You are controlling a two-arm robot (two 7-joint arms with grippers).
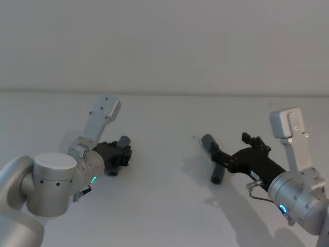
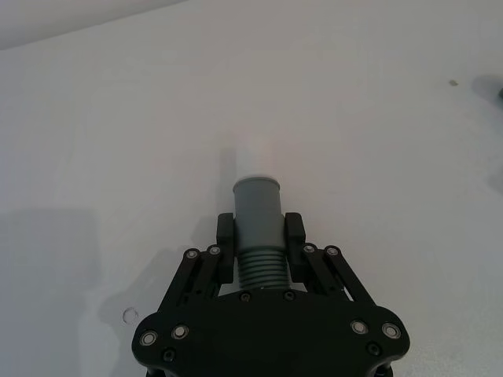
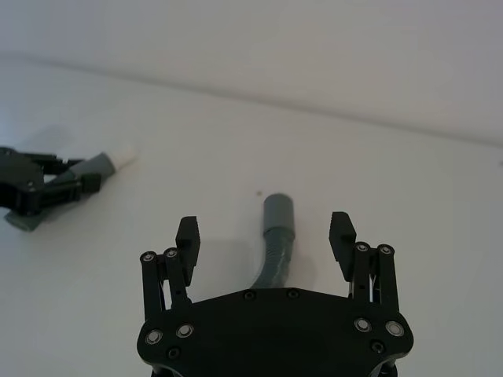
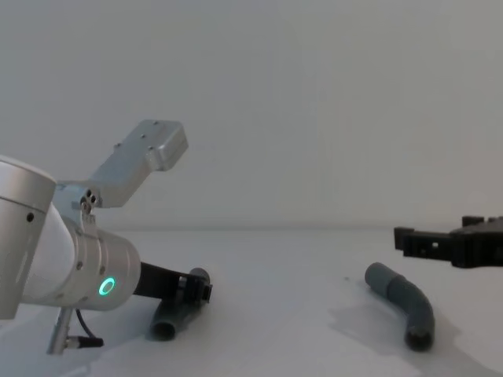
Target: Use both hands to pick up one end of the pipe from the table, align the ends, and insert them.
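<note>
The left hand (image 2: 260, 232) is clamped where the smooth collar meets the ribs of the left pipe piece (image 2: 258, 206), low on the left of the worktop (image 1: 164, 206), its white tip (image 3: 123, 156) faint against the white surface. The right hand (image 3: 266, 230), fingers apart, hangs over the right pipe piece (image 3: 277, 214), which lies flat, partly hidden beneath it

On the table (image 1: 164, 216), the left pipe piece (image 1: 124, 141) sits within the left gripper (image 2: 259, 229); the right pipe piece (image 1: 216, 176) lies under the right gripper (image 3: 266, 236).

Ribbed grey left pipe (image 2: 258, 203), black left hand (image 2: 260, 229), white table (image 2: 354, 118).
</note>
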